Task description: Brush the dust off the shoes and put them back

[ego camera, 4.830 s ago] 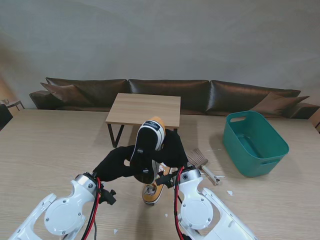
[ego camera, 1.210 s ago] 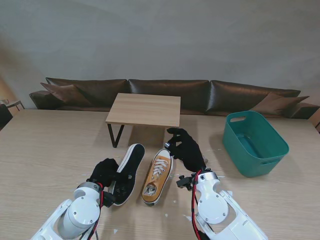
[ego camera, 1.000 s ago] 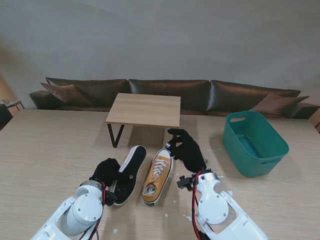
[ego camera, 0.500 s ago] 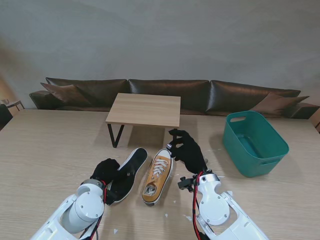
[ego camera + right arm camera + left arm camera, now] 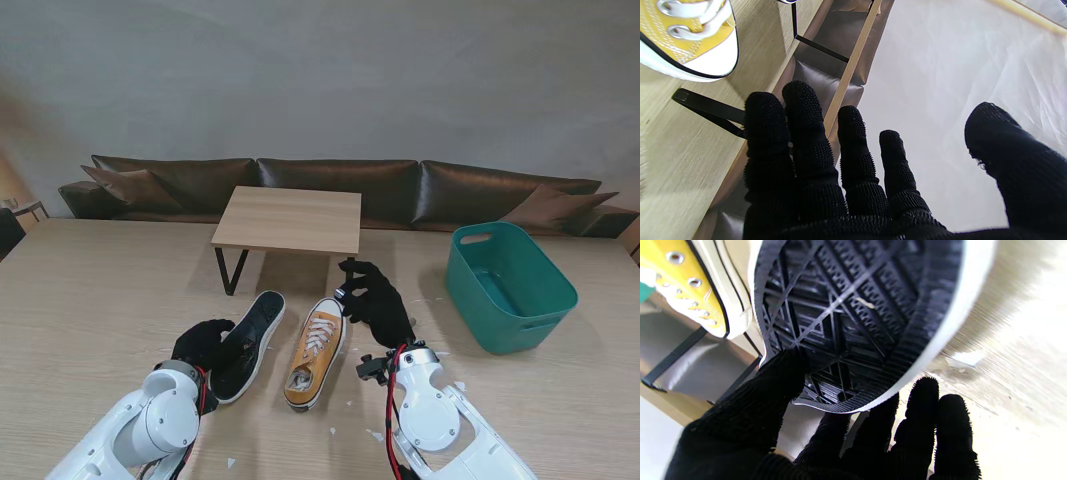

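Here my left hand [image 5: 205,343] grips the heel end of the second yellow shoe [image 5: 245,332], thumb on the ribbed sole [image 5: 853,320] and the other fingers [image 5: 923,413] curled past the white rim, as its wrist view shows; the shoe lies sole-up and tilted on the table [image 5: 90,300], just left of the other yellow shoe [image 5: 315,352], which rests upright with its laces showing. My right hand [image 5: 375,300] holds nothing, fingers spread, raised beside the upright shoe's toe. The brush is not visible in any view, so I cannot tell where it is. I judge the step in hand to be the return of the second yellow shoe. The next move calls for turning it upright, setting it parallel to its mate, then opening the left hand. The green basket [image 5: 512,287] stands well apart on the right.
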Robot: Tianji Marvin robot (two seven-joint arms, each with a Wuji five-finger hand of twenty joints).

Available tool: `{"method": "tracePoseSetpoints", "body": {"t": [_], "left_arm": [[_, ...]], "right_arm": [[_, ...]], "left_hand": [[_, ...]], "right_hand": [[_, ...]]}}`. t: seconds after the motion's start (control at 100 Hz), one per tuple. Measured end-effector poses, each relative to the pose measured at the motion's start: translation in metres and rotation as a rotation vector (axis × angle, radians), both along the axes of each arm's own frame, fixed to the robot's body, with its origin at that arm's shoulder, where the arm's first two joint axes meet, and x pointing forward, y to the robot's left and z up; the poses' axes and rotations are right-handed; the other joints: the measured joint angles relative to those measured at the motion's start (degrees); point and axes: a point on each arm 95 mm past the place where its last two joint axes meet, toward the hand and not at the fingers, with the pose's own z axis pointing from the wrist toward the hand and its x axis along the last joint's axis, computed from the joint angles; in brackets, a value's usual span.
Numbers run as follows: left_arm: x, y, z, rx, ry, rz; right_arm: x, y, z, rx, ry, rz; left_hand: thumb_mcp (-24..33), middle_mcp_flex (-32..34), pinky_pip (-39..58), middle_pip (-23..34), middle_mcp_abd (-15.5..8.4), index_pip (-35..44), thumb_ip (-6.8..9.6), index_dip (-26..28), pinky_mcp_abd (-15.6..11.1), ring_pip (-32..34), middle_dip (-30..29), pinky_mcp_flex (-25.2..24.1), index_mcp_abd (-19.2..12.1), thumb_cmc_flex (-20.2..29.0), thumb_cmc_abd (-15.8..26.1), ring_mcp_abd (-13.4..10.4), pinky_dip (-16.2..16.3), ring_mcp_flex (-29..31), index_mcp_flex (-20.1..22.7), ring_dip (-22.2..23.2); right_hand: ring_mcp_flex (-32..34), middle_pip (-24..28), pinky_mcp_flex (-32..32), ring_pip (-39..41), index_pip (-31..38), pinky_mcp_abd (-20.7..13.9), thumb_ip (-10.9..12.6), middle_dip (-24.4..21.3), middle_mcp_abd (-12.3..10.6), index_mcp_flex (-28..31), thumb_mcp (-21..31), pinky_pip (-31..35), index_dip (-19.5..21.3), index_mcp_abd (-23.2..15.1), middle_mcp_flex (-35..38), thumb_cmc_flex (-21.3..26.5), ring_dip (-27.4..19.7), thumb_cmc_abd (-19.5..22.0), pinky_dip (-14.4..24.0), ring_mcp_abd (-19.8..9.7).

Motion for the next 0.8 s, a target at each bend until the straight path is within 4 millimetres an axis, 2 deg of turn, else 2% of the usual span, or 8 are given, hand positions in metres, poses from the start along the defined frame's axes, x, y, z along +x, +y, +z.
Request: {"method": "tracePoseSetpoints", "body": {"t": [0.04, 0.09, 0.18, 0.21, 0.37, 0.54, 0.67, 0.8], "left_arm": [[0.0, 0.001, 0.001, 0.025, 0.004, -0.023], [0.0, 0.003, 0.002, 0.04, 0.006, -0.048], [-0.001, 0.005, 0.003, 0.053, 0.005, -0.078], [-0.001, 0.006, 0.003, 0.066, 0.004, -0.092], [-0.002, 0.007, 0.006, 0.162, 0.009, -0.168], [-0.002, 0.009, 0.009, 0.208, 0.0, -0.206], [-0.002, 0.009, 0.009, 0.252, -0.03, -0.261], [-0.001, 0.011, 0.009, 0.269, -0.039, -0.281]], "right_arm": [[0.0, 0.0, 0.0, 0.001, 0.001, -0.001], [0.0, -0.001, 0.0, 0.002, 0.002, -0.002], [0.0, -0.001, -0.001, 0.004, 0.004, -0.004], [0.0, -0.001, -0.001, 0.004, 0.004, -0.004], [0.0, -0.002, -0.001, 0.006, 0.006, -0.006], [0.0, -0.002, -0.002, 0.007, 0.008, -0.007], [0.0, -0.003, -0.002, 0.011, 0.011, -0.008], [0.0, -0.003, -0.003, 0.014, 0.015, -0.009]], "left_hand": [[-0.5, -2.2, -0.4, 0.4, -0.1, -1.3, 0.01, -2.2, -0.8, -0.5, 0.0, -1.7, -2.6, -0.1, 1.9, 0.0, 0.2, -1.4, -2.4, 0.0], [-0.7, -4.5, -2.1, -0.1, -0.4, -2.4, 0.03, -4.8, -1.9, -1.2, -0.2, -3.3, -5.5, -0.1, 1.9, 0.0, 1.5, -3.4, -5.4, 0.0], [-0.9, -7.5, -3.0, -1.3, -0.5, -3.4, 0.04, -7.0, -2.9, -1.6, -1.3, -5.2, -8.7, -0.1, 2.6, -0.1, 2.4, -5.6, -8.8, 0.0], [-1.4, -9.4, -4.3, -0.7, -0.7, -4.1, 0.04, -8.5, -3.6, -2.0, -1.2, -5.9, -10.1, -0.1, 3.9, -0.6, 3.2, -6.5, -10.2, 0.0], [-2.6, -15.6, -6.8, -1.5, -2.7, -6.0, 0.07, -12.6, -6.1, -2.6, -0.7, -8.0, -13.6, -0.1, 7.9, -2.1, 5.3, -9.2, -16.9, 0.0], [-2.6, -21.6, -8.0, -1.8, -3.6, -7.1, 0.08, -15.8, -7.2, -2.6, -0.5, -8.8, -15.4, -0.1, 7.9, -3.0, 7.4, -11.5, -22.6, 1.9], [-1.0, -21.7, -8.0, -1.8, -4.2, -6.2, 0.16, -16.0, -8.1, -1.4, 0.2, -8.9, -18.5, 0.0, 7.9, -3.7, 8.1, -11.5, -20.7, 2.6], [0.4, -21.0, -8.0, -1.3, -4.4, -4.4, 0.18, -14.6, -8.3, 0.6, 1.9, -8.9, -19.7, 0.0, 8.0, -4.0, 8.3, -11.5, -14.0, 3.5]], "right_hand": [[0.0, 0.0, 0.0, 0.0, 0.0, 0.0, 0.0, 0.0, 0.0, 0.0, 0.0, 0.0, 0.0, 0.0, 0.0, 0.0, 0.0, 0.0, 0.0, 0.0], [0.0, 0.0, 0.0, 0.0, 0.0, 0.0, 0.0, 0.0, 0.0, 0.0, 0.0, 0.0, 0.0, 0.0, 0.0, 0.0, 0.0, 0.0, 0.0, 0.0], [0.0, 0.0, 0.0, 0.0, 0.0, 0.0, 0.0, 0.0, 0.0, 0.0, 0.0, 0.0, 0.0, 0.1, 0.0, 0.0, 0.0, 0.0, 0.0, 0.0], [0.0, 0.0, 0.0, 0.0, 0.0, 0.0, 0.0, 0.0, 0.0, 0.0, 0.0, 0.0, 0.0, 0.1, 0.0, 0.0, 0.0, 0.0, 0.0, 0.0], [0.0, 0.0, 0.0, 0.0, 0.0, 0.0, 0.0, 0.0, 0.0, 0.0, 0.0, 0.0, 0.0, 0.5, 0.0, 0.0, 0.0, 0.7, 0.0, 0.0], [0.0, 0.0, 0.0, 0.0, 0.0, 0.0, 0.0, 0.0, 0.0, 0.0, 0.0, 0.0, 0.0, 0.5, 0.0, 0.0, 0.0, 0.8, 0.0, 0.0], [0.0, 0.0, 0.0, 0.0, 0.0, 0.0, 0.0, 0.0, 0.0, 0.0, 0.0, 0.0, 0.0, 0.5, 0.0, 0.0, 0.0, 0.8, 0.0, 0.0], [0.0, 0.0, 0.0, 0.0, 0.0, 0.0, 0.0, 0.0, 0.0, 0.0, 0.0, 0.0, 0.0, 0.5, 0.0, 0.0, 0.0, 0.8, 0.0, 0.0]]}}
